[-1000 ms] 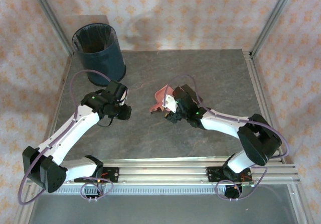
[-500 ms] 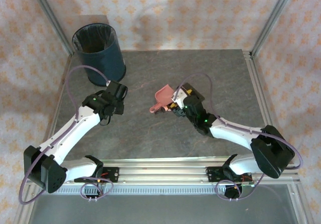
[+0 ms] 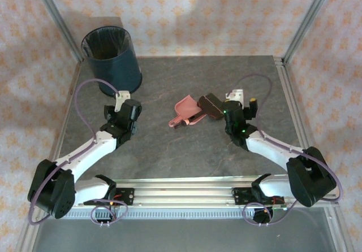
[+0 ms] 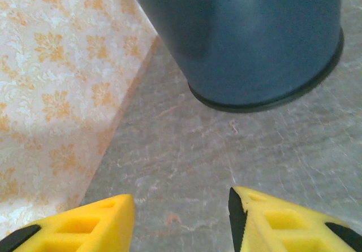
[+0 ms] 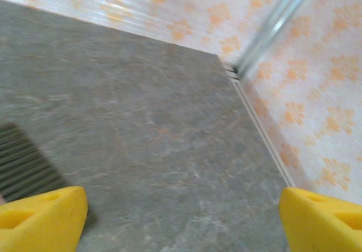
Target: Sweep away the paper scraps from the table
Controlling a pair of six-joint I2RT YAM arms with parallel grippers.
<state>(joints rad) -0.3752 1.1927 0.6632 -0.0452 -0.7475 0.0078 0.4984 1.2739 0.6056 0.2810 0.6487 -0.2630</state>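
Picture edges cut off the bin (image 4: 254,37) and a dark ribbed thing (image 5: 22,161).

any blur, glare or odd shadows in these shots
Top view: sharp and evenly lit, with soft grey shadows on the back wall near the bin. Left wrist view: the bin looms close and soft, a faint sheen on its side. Right wrist view: a bright glare streak on the wall, table slightly blurred.
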